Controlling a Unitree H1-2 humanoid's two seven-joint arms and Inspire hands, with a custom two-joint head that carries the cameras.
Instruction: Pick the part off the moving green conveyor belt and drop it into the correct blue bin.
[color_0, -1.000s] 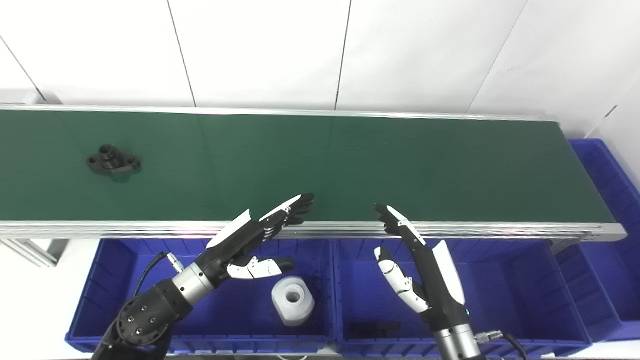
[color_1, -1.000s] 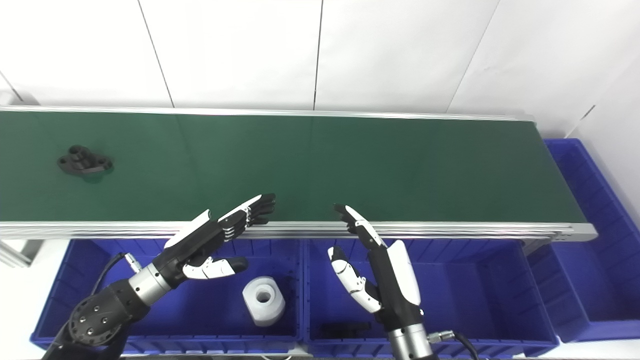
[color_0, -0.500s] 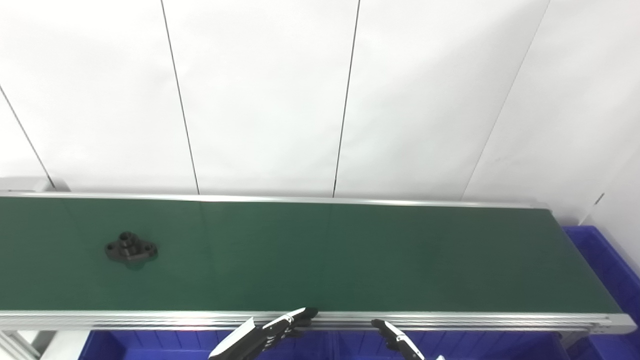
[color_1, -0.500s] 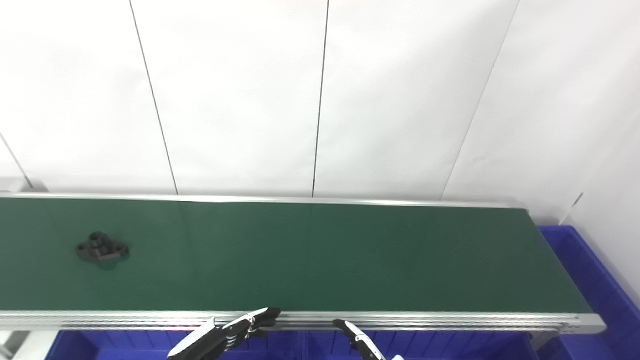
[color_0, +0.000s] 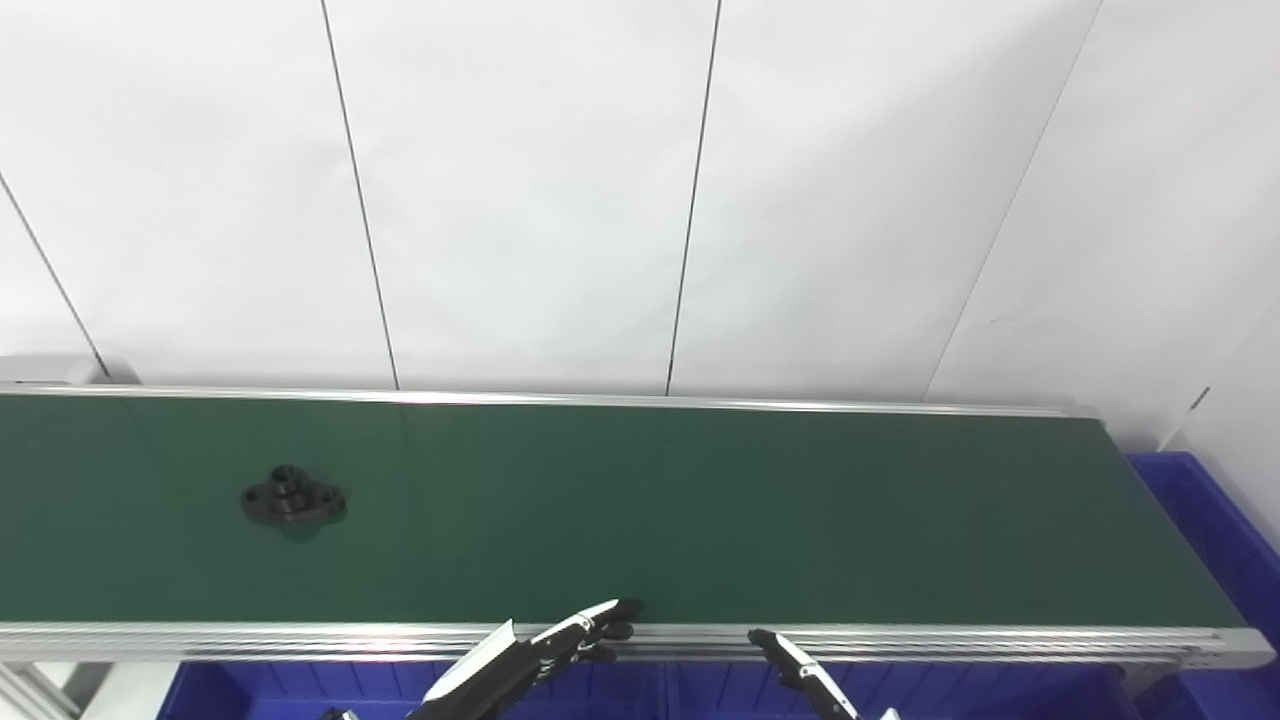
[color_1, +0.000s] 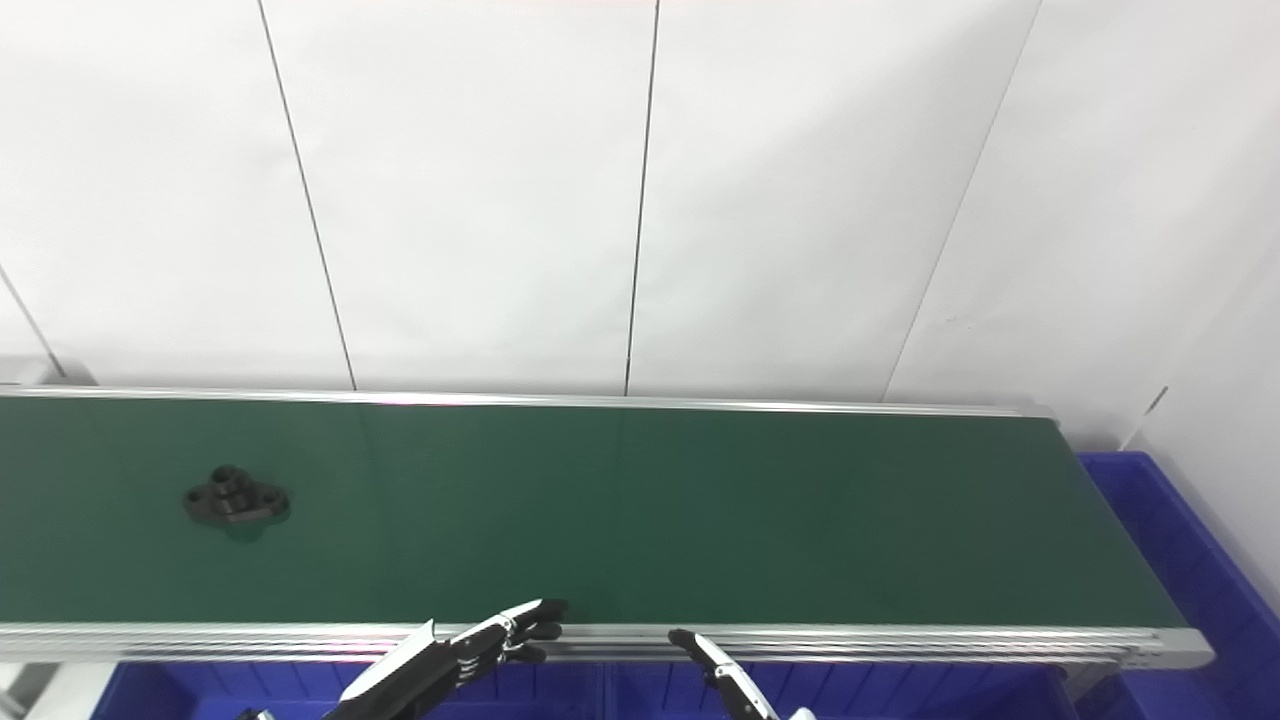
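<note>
Black part (color_0: 293, 496) lies flat on the green conveyor belt (color_0: 760, 520), toward its left end and about midway between the far and near rails; it looks like a flanged piece with a raised round boss and small holes in its ears. Both hands sit at the bottom edge, just in front of the belt's near aluminium rail (color_0: 960, 640), well apart from the part. The left hand (color_0: 530, 658) reaches in with its fingers stretched out together, tips at the rail, holding nothing. Of the right hand (color_0: 805, 678) only a fingertip or two shows, so whether it is spread or closed cannot be told. Blue bins (color_0: 1205, 510) show past the belt's right end and below the near rail. White panelled wall (color_0: 520, 190) fills the upper half.
</note>
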